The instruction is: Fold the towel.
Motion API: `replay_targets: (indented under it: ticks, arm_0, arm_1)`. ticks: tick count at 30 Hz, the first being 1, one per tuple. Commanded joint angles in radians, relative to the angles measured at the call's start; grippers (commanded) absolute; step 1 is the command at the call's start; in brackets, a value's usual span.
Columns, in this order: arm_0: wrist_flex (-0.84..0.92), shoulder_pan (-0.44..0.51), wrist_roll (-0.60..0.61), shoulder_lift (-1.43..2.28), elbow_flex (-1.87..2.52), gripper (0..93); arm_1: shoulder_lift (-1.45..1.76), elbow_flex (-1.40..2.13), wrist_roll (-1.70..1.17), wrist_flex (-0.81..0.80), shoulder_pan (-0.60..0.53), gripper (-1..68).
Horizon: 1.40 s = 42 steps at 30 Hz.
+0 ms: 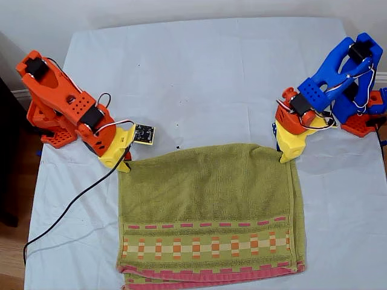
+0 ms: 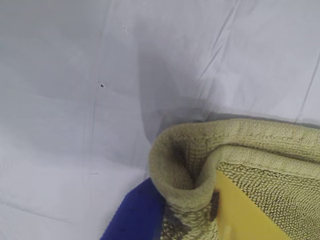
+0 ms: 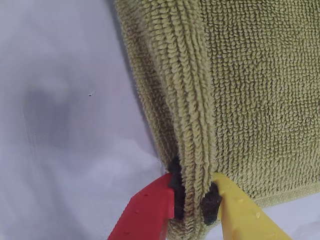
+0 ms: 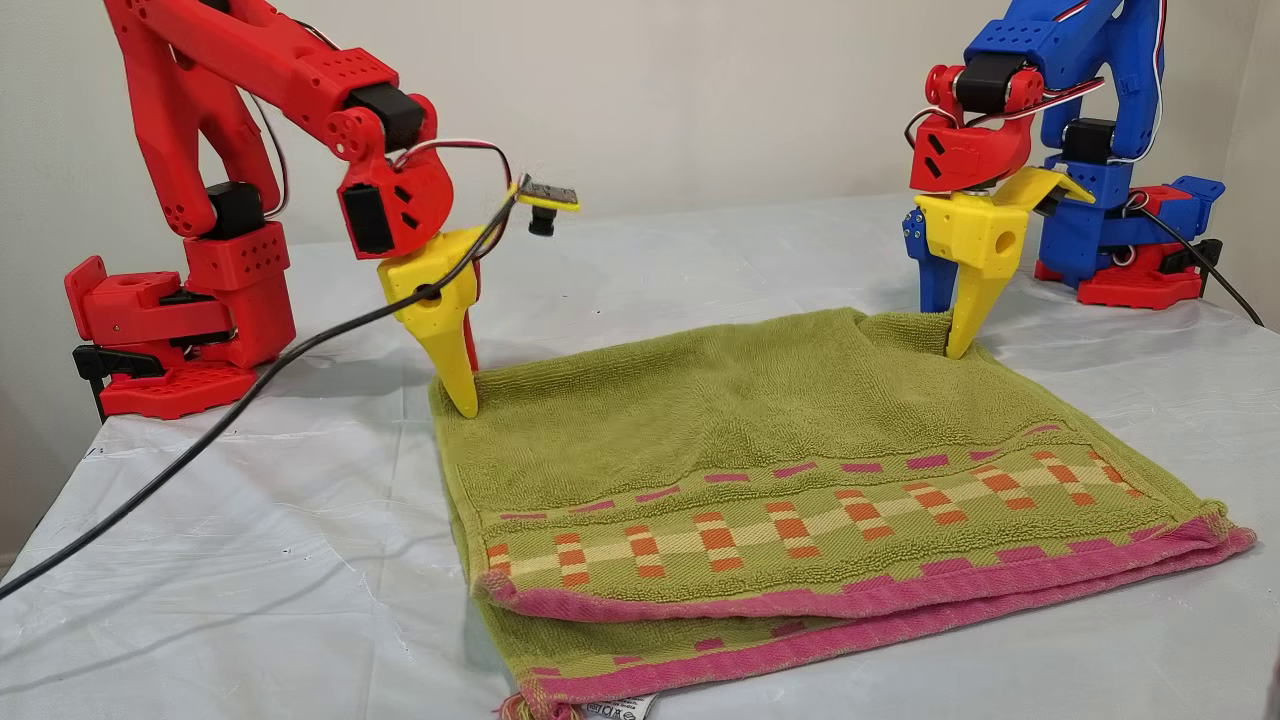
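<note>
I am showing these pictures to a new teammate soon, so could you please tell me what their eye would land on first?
Most striking is the olive-green towel, already folded double on the white sheet, its pink bands stacked along the near edge. My first claw, on the blue arm at the exterior view's right, pinches one corner of the fold; my second claw, on the red arm at that view's left, pinches the other.

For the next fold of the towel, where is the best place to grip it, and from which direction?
Probably the two corners of the folded edge, from above: my first gripper and my second gripper already pinch the towel there, and that thick doubled edge stands slightly off the sheet.
</note>
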Motion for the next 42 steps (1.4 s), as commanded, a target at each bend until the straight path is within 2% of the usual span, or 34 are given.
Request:
replay_targets:
  ticks: [1,6,9,12,19,27,42]
  arm_0:
    - [0.083,-0.005,-0.014,-0.008,-0.114,0.0]
    - [0.173,-0.008,0.003,0.021,-0.147,0.0]
    - [0.222,0.023,-0.009,0.057,-0.143,0.0]
    - [0.227,0.061,-0.021,0.117,-0.109,0.0]
    - [0.382,0.141,0.029,0.084,-0.313,0.0]
    - [0.480,0.265,0.026,-0.061,-0.563,0.0]
    - [0.779,0.396,0.123,-0.437,-1.321,0.0]
  arm_1:
    - [0.005,-0.048,-0.002,0.035,0.003,0.2]
    - [0.009,-0.091,-0.020,0.081,0.005,0.2]
    - [0.032,-0.081,-0.028,0.064,0.003,0.2]
    - [0.055,-0.132,-0.031,0.127,-0.005,0.2]
    - [0.040,-0.425,-0.046,0.397,-0.023,0.2]
    - [-0.192,-0.957,-0.044,0.703,-0.091,0.2]
    - [-0.253,-1.155,0.063,0.703,-0.225,0.2]
